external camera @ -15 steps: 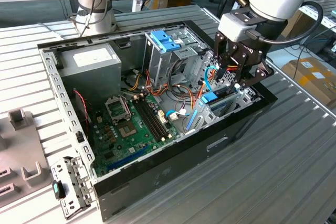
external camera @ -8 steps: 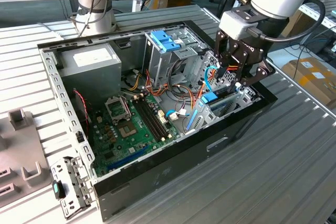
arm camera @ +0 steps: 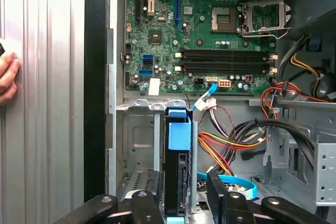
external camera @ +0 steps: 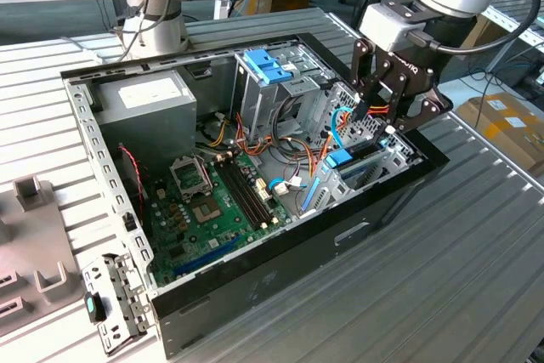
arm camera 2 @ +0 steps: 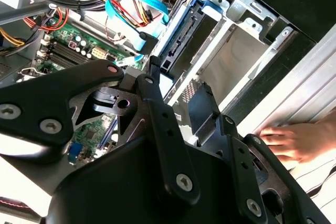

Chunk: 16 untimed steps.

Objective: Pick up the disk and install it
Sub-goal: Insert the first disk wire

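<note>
Plainly parted gripper (arm camera: 184, 184), fingers (arm camera: 216, 195) flanking upright disk (arm camera: 177, 163), in drive cage (arm camera: 137, 140)

Hardly anything here can be read. A short line of white lettering, a maker's mark, runs across the black body of the claw (external camera: 384, 125). Well away from the claw, at the far end of the open computer case (external camera: 280, 248), the grey power-supply box (external camera: 144, 121) carries a white sticker (external camera: 151, 91) whose print is too fine to make out. Outside the case, off to the claw's other side, a cardboard box (external camera: 501, 125) bears a pale label (external camera: 495, 108), also unreadable. In the first wrist view, out ahead of the claw, the green circuit board (arm camera: 210, 35) shows tiny white markings and a small white tag (arm camera: 154, 86), and none of these can be made out.
</note>
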Each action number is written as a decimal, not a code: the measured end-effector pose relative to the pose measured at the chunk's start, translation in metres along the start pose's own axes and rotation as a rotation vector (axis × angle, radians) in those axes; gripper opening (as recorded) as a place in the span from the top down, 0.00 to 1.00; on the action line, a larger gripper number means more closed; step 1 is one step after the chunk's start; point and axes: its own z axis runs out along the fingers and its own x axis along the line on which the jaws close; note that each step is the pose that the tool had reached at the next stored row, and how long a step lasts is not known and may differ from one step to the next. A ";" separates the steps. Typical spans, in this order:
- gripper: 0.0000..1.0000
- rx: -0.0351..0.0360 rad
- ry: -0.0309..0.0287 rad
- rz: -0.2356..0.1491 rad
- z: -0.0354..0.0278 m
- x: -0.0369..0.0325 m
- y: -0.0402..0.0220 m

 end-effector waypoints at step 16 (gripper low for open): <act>0.51 0.0000 -0.0011 0.000 -0.0094 -0.0198 -0.0078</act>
